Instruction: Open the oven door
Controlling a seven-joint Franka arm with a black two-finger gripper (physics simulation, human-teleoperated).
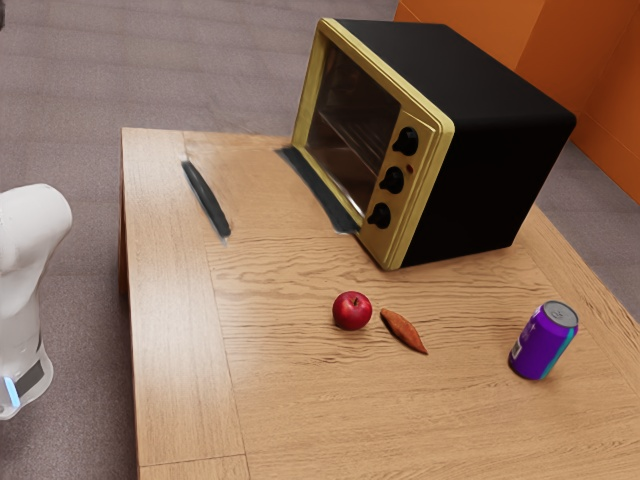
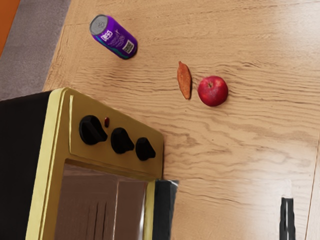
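Observation:
The black oven (image 1: pixel 490 120) with its yellow front frame stands at the back of the table in the exterior view. Its door (image 1: pixel 255 190) is folded down in front of the opening: a clear pane between a dark strip at the oven's base and the black handle (image 1: pixel 206 200). From above, my wrist view takes in the oven front (image 2: pixel 115 145), the lowered door pane (image 2: pixel 230 212) and the handle (image 2: pixel 287 220) at its outer edge. The handle stands apart from the oven front.
A red apple (image 1: pixel 352 311), a brown sweet potato (image 1: pixel 404 331) and a purple can (image 1: pixel 544 340) are on the wooden table (image 1: pixel 300 420), to the side of the oven with the knobs. White arm parts (image 1: pixel 25 260) are at the exterior view's left edge.

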